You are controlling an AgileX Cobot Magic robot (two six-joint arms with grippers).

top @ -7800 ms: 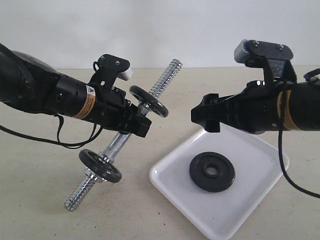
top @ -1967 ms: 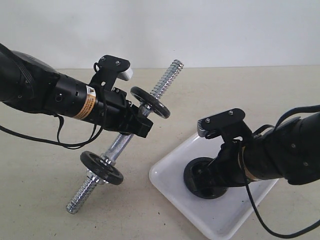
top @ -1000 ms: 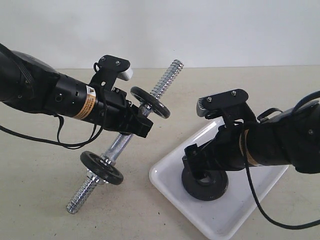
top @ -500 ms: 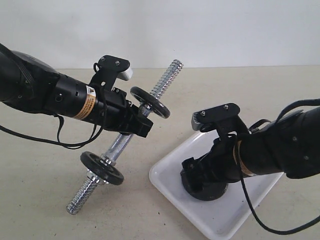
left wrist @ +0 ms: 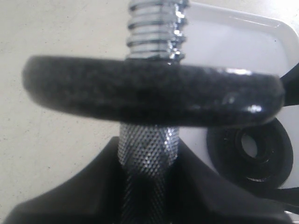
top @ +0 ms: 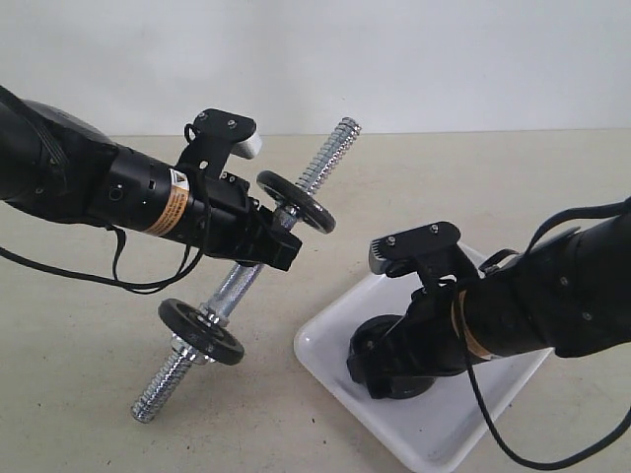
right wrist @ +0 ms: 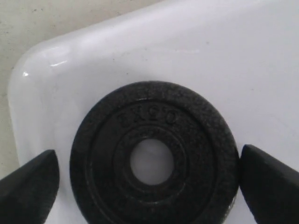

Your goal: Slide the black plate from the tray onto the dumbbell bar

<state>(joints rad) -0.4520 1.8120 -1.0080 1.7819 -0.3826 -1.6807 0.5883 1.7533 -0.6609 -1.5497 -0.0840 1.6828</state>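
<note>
White tray, black plate between jaws

You had a bare beige, faintly speckled tabletop lying beneath the left claw and the white tray. A plain white wall stood well behind both.

Your black plate, matte with a centre hole, lies flat in the glossy white tray at near right. Your chrome dumbbell bar slants above the table at left, far end highest, carrying two black discs.
</note>
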